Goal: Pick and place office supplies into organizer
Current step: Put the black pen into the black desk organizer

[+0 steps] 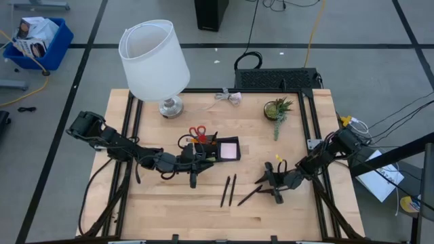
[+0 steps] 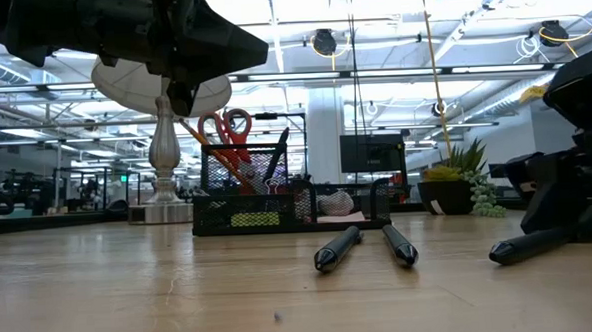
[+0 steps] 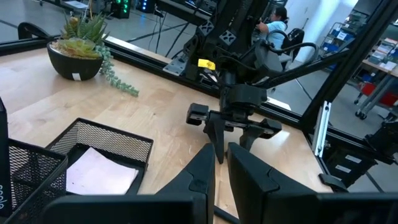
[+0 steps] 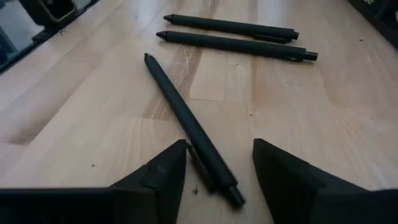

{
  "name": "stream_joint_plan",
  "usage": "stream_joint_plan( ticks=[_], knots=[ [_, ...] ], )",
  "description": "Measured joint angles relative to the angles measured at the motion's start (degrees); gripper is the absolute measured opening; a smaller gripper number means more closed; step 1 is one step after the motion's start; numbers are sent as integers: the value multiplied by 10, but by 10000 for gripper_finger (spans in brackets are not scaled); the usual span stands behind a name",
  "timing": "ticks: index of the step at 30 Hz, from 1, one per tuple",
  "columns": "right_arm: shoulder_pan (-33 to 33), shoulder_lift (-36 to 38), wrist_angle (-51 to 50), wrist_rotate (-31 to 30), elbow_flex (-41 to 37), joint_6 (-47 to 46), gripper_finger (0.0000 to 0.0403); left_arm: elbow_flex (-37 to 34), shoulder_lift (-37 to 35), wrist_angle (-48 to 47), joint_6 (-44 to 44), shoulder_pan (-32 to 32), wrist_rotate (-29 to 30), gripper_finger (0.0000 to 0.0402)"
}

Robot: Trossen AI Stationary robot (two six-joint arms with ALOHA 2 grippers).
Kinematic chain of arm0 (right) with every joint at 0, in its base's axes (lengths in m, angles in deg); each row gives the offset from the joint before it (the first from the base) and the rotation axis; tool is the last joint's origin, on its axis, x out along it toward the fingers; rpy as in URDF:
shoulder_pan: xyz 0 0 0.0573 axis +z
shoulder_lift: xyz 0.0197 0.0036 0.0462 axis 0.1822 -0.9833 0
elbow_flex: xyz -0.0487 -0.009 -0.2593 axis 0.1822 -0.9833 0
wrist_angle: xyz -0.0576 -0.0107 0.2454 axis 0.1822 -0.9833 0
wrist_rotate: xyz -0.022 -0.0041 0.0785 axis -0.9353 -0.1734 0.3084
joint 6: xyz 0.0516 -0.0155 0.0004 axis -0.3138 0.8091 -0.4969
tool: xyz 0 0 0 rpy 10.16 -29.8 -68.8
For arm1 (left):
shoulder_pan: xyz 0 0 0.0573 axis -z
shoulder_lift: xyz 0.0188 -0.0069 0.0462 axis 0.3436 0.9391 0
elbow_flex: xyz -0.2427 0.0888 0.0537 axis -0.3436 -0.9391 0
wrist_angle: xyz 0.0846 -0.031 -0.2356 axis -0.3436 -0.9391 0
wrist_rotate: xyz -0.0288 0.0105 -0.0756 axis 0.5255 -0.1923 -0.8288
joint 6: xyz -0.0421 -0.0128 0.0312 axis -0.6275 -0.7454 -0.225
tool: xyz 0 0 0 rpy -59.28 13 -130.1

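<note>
A low black mesh organizer (image 1: 211, 150) stands mid-table, with red-handled scissors (image 1: 196, 131) upright in it and a pink sticky-note pad (image 1: 229, 150) lying flat. Two black pens (image 1: 228, 190) lie side by side on the wood in front of it. A third black pen (image 4: 186, 124) lies slanted to their right. My right gripper (image 4: 217, 155) is open and low over this pen's clip end, one finger on each side; no touch shows. My left gripper (image 1: 193, 178) hangs shut and empty just in front of the organizer.
A white-shaded lamp (image 1: 154, 59) stands at the far left and a small potted plant (image 1: 278, 108) at the far right. A black mesh box (image 1: 278, 80) sits beyond the far edge. A person (image 3: 273, 22) works in the room behind.
</note>
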Motion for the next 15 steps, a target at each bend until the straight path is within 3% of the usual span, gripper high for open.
stream_joint_plan(
  ticks=[12,15],
  knots=[
    [-1,-2,2,17,-12,-7,51,0,0,0,-2,0,-3,47],
    [3,-3,2,58,-13,-9,27,0,0,0,-2,0,-3,47]
  ],
)
